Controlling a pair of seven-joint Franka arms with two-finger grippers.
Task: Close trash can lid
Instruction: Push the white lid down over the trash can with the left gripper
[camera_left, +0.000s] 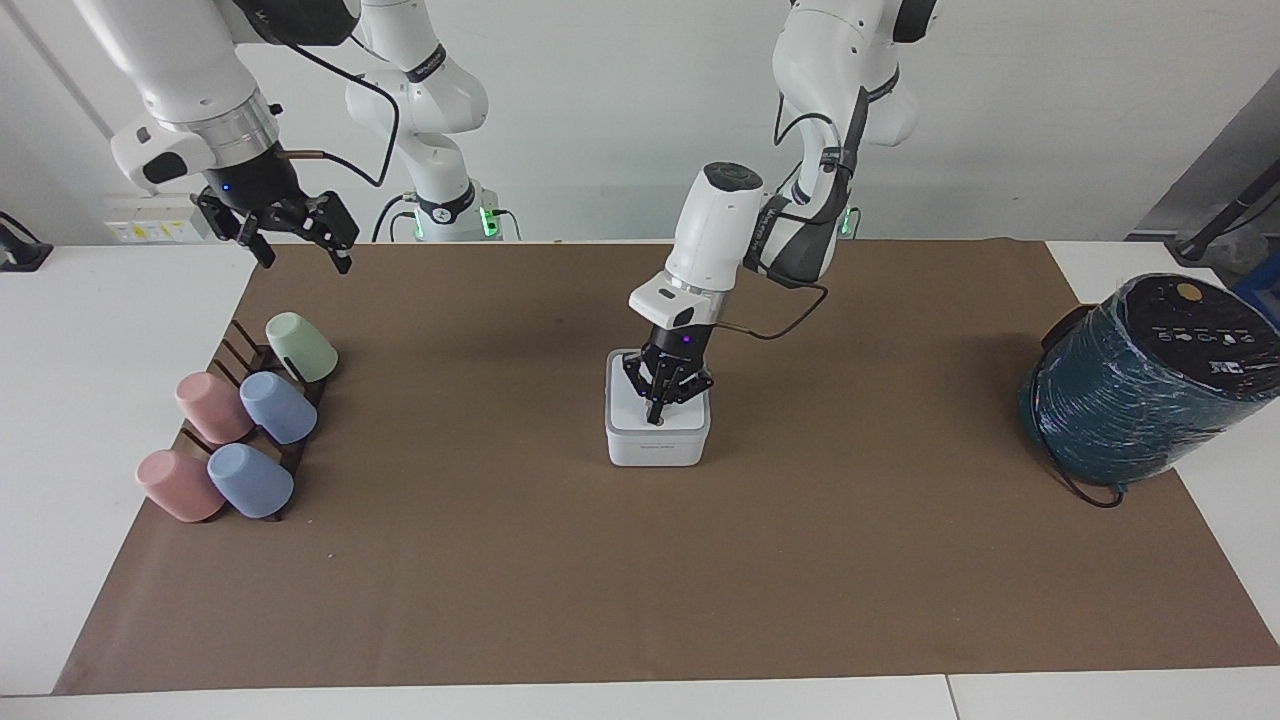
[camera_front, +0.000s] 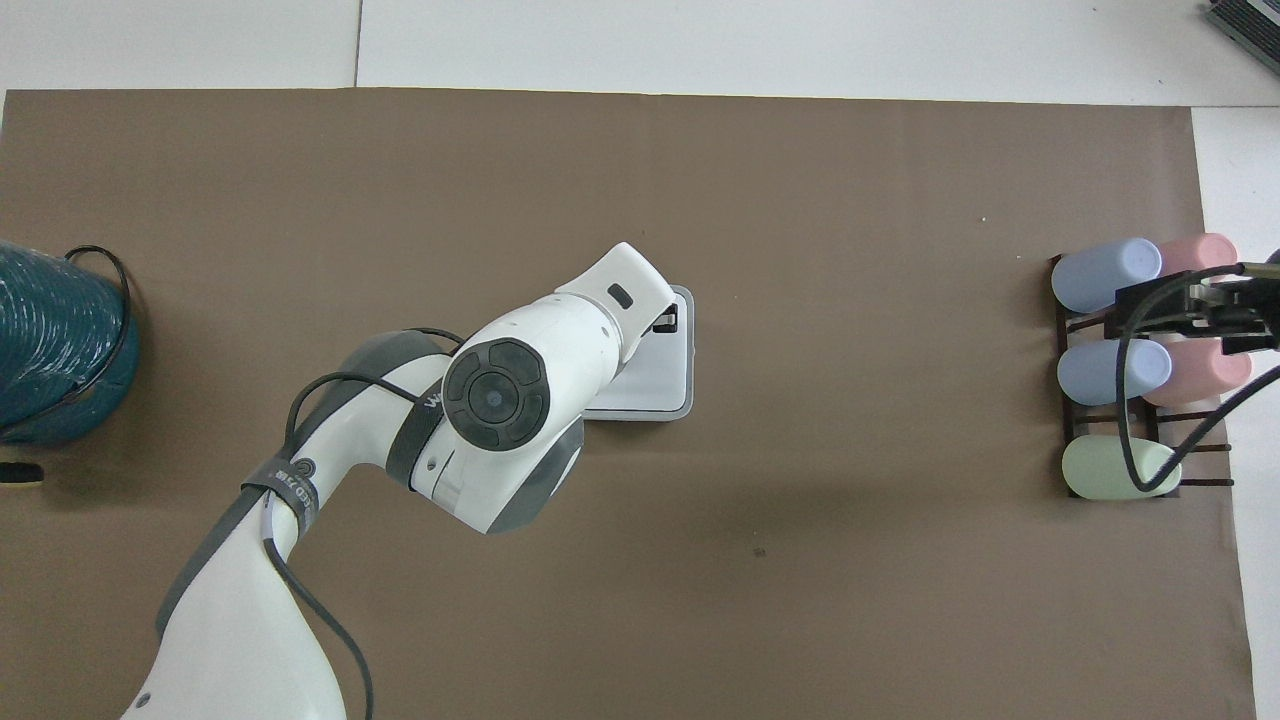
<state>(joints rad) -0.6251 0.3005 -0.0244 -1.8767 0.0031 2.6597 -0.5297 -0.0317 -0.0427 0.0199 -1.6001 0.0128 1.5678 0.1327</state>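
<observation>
At mid-counter, my left tool, fingers pinched together and empty, presses the lid flat on the trash can; my right tool waits spread over racked cups.

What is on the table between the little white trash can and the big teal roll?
Nothing. In the facing view only bare brown mat lies between the trash can and the teal roll.

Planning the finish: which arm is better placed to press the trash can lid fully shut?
Left. The left gripper is already on the lid of the trash can; the right gripper waits above the cup rack.
</observation>
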